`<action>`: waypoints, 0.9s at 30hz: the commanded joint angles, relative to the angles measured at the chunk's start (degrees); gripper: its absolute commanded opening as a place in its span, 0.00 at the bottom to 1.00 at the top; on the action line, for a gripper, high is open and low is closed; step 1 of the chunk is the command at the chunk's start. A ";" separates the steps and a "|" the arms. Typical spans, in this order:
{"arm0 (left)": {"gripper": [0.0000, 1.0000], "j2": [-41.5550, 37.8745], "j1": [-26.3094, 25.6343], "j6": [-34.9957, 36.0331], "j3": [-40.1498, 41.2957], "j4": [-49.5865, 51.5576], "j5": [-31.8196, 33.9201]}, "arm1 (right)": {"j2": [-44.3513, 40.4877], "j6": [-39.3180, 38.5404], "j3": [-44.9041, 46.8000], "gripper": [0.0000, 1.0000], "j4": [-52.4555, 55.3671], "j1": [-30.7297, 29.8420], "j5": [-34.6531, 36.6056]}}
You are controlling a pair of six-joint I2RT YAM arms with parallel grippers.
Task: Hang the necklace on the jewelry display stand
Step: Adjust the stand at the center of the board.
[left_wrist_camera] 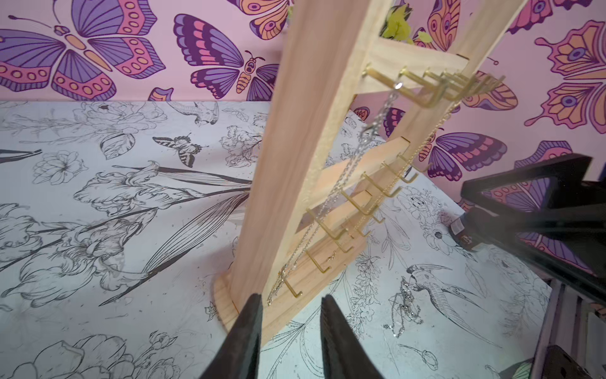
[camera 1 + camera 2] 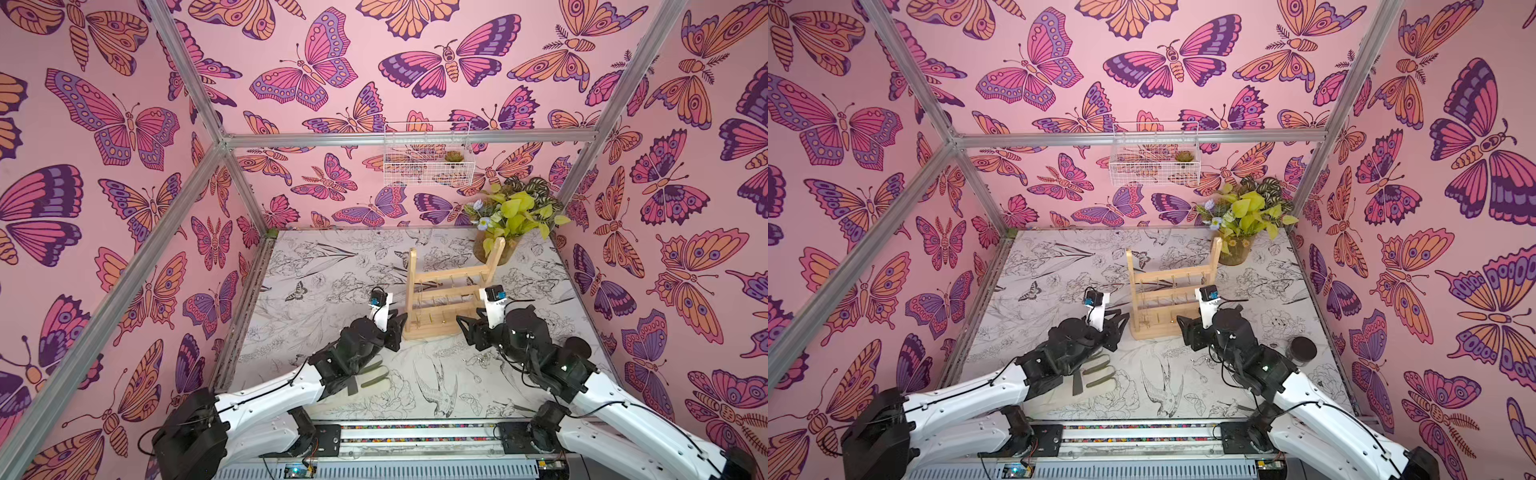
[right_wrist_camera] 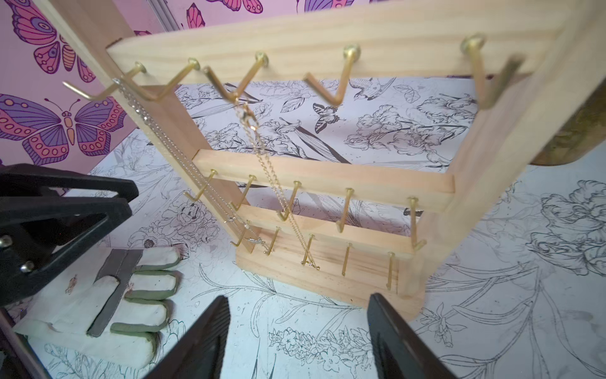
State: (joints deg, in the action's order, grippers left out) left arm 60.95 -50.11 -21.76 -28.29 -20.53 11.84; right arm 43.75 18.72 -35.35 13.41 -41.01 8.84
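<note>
Silver necklace (image 1: 404, 303) lies heaped on the table (image 1: 131, 311), seemingly just below the right gripper (image 3: 298, 297), whose jaws gape empty. The left gripper (image 1: 292, 297), part-open and empty, sits farther off. Beyond, the jewelry display stand (image 2: 411, 291) bears two chains (image 3: 262, 154).

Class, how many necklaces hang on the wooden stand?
2. A silver chain hangs near one end of the top crossbar; a gold chain nearer its middle. Others may be hidden.

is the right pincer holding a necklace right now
No, the right pincer is open and empty in its wrist view; the gold necklace hangs on the jewelry display stand.
</note>
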 commanded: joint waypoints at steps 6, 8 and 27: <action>0.33 -1.23 2.99 -3.41 -1.50 10.10 -0.21 | -1.58 6.57 -4.55 0.70 15.97 -0.05 9.83; 0.33 -0.94 3.47 -3.87 -1.76 10.89 -1.03 | -2.07 7.88 -4.64 0.70 18.09 0.37 11.78; 0.37 14.60 5.04 -7.78 -2.36 0.14 -8.57 | 14.88 9.83 3.89 0.69 -1.34 27.37 -9.87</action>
State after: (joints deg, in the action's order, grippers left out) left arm 72.23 -45.69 -29.21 -30.33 -16.08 4.60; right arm 56.36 28.69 -31.35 18.11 -14.04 2.83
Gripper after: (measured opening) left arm 0.362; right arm 0.690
